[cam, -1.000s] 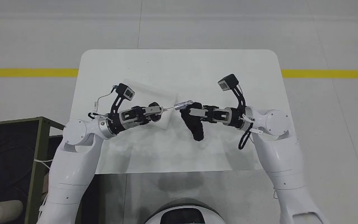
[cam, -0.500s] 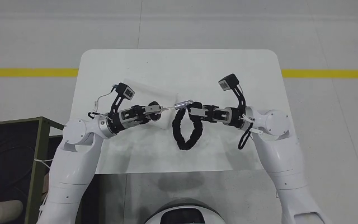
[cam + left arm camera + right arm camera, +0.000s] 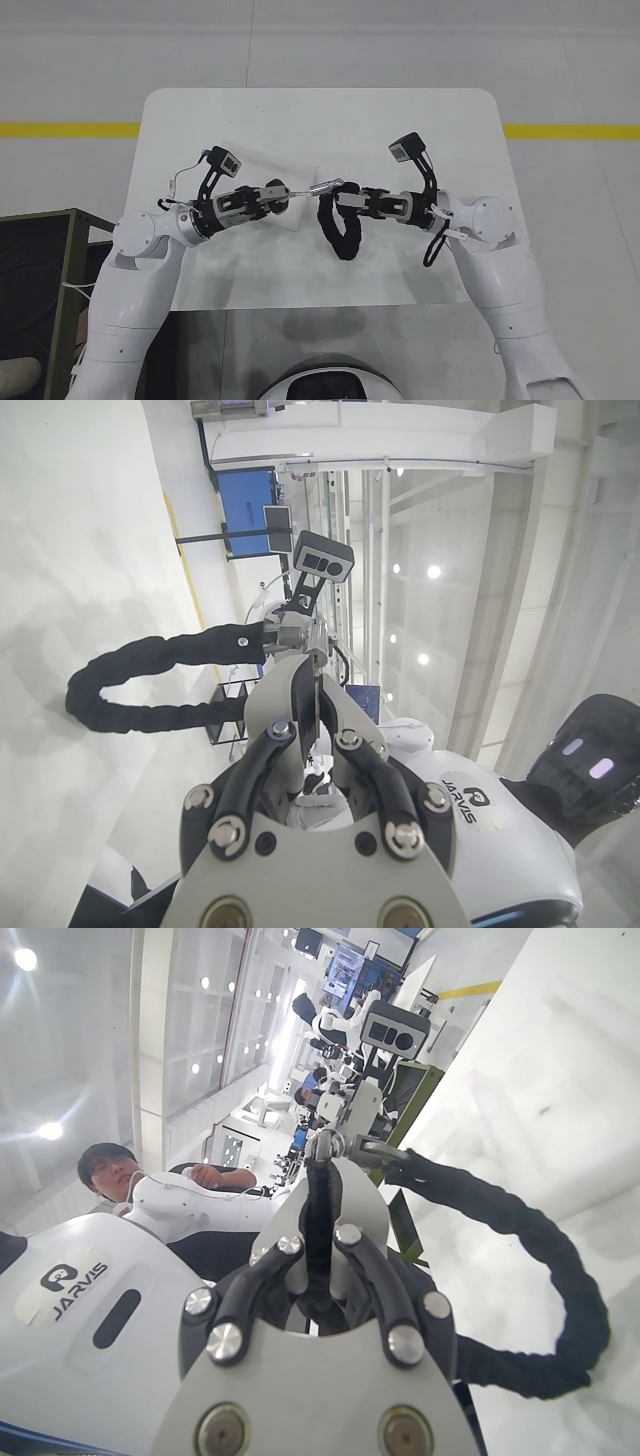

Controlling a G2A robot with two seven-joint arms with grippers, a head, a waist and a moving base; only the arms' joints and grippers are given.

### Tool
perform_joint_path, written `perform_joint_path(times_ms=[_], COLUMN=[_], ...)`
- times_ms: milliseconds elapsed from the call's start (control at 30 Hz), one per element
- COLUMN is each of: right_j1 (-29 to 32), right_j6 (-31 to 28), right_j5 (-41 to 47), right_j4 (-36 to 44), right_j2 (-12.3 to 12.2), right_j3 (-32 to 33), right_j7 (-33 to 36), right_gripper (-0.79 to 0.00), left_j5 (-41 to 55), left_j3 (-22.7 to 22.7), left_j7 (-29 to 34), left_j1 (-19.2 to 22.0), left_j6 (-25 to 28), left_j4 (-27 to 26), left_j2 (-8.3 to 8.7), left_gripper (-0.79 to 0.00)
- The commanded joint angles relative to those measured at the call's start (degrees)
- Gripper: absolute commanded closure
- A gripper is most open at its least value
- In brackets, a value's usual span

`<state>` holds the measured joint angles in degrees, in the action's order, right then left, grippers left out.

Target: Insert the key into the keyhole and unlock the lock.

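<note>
When you read the top view, find the left claw clenched on the key, its long axis pointing straight ahead at the lock, which the right claw grasps. You cannot tell what the bin holds.

Left wrist view: the key tip meets the lock body, but you cannot tell whether it is seated.

Right wrist view: the lock's cable loops beside the right claw.

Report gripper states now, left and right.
Left gripper: shut on the thin flat metal key.
Right gripper: shut on the black fabric-sleeved cable lock.
</note>
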<state>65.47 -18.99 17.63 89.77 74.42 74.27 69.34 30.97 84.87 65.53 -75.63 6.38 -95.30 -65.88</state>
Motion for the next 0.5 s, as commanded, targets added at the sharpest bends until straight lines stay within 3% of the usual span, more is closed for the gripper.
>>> perform_joint_path(times_ms=[0,467], right_j1=[0.00,1.21], right_j6=[0.00,-1.07], right_j5=[0.09,-0.85], right_j4=[-0.02,0.75], right_j2=[-0.08,-0.41], right_j3=[-0.04,0.46], right_j7=[-0.24,-4.76], right_gripper=[0.000,0.000], left_j5=[0.20,2.23], left_j3=[0.07,0.37], left_j7=[-0.24,-3.29], left_j1=[-0.11,-1.72], left_j6=[0.13,2.77], left_j4=[-0.04,-1.03], left_j2=[-0.03,-0.37], left_gripper=[0.000,0.000])
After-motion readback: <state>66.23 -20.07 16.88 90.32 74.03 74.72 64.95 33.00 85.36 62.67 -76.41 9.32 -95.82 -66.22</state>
